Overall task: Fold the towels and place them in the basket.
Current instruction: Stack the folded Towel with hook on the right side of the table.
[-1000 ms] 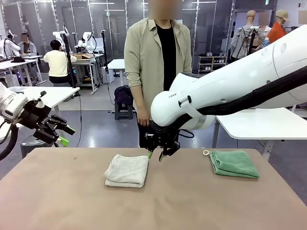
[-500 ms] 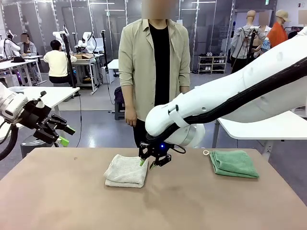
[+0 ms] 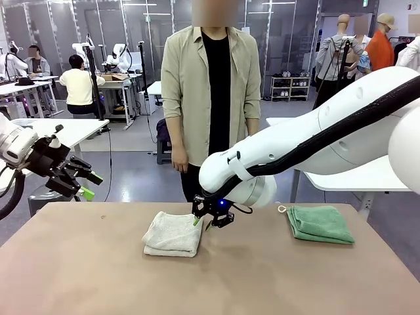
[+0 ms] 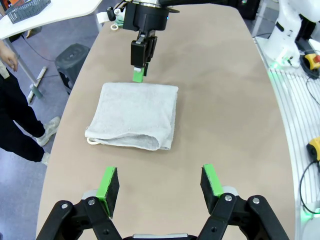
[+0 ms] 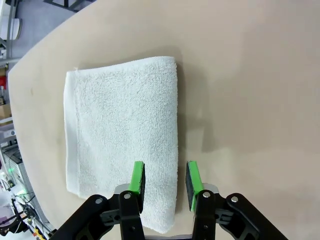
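On the brown table (image 3: 79,275), shared with a person (image 3: 211,98) standing at its far side, two folded towels are seen well apart: the cream-white towel (image 3: 174,233) near the middle and the mint green towel (image 3: 320,224) toward the robot's right, its small white loop (image 3: 281,209) at the far left corner. The right arm (image 3: 308,144) is extended across the middle, and the right gripper (image 3: 202,222) is set low at the right-hand edge of the cream-white towel (image 5: 122,135); in the right wrist view its green pads (image 5: 137,176) are seen parted by a narrow gap, straddling that folded edge, with no cloth yet pinched between them. The left gripper (image 4: 161,182) is held raised off the table's left side with its jaws spread wide and empty, the cream-white towel (image 4: 135,116) lying ahead of it. A dark mesh basket (image 4: 27,9) is glimpsed on a white side table (image 4: 55,12) in the left wrist view, well apart from both towels. The step in hand is judged to be the pick-up of the already folded cream-white towel. The next move calls for the pads to be lowered over the edge and closed through all layers, so that the fold is kept when the towel is lifted and carried toward the basket.
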{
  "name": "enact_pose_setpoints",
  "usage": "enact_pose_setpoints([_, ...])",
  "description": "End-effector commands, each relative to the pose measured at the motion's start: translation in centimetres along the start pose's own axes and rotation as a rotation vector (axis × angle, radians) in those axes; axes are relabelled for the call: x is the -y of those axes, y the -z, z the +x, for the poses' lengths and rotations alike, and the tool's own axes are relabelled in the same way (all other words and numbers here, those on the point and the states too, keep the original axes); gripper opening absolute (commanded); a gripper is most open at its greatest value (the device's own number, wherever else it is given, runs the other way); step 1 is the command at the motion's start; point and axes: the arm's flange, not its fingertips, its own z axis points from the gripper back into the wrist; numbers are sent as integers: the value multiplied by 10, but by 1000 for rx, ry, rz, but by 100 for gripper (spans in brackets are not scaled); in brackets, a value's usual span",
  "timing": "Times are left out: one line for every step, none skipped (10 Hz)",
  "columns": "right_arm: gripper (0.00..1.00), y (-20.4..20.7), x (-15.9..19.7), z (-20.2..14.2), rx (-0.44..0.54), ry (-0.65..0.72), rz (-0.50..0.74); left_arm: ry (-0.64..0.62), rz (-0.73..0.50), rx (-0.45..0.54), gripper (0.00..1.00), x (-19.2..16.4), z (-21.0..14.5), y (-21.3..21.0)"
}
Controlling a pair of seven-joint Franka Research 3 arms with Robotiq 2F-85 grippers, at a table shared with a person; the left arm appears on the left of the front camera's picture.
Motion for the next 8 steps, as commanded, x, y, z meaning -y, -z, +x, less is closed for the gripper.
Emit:
enact_pose_setpoints([43, 8, 0, 5, 8, 44, 8, -8, 5, -3, 84, 0, 2, 0])
enact_pose_setpoints([43, 11, 1, 6, 1, 40, 6, -8, 5, -3, 84, 0, 2, 0])
enact_pose_setpoints([43, 14, 0, 6, -8, 42, 5, -8, 5, -3, 84, 0, 2, 0])
enact_pose_setpoints([43, 16, 0, 6, -11, 45, 2, -8, 5, -3, 84, 0, 2, 0])
enact_pose_setpoints([43, 18, 0, 6, -11, 44, 0, -8, 5, -3, 84, 0, 2, 0])
enact_pose_setpoints([43, 21, 0, 7, -11, 41, 0, -8, 5, -3, 84, 0, 2, 0])
enact_pose_setpoints([43, 23, 0, 7, -11, 36, 5, -8, 5, -3, 84, 0, 2, 0])
enact_pose_setpoints([43, 25, -1, 6, -15, 31, 9, -8, 5, -3, 84, 0, 2, 0])
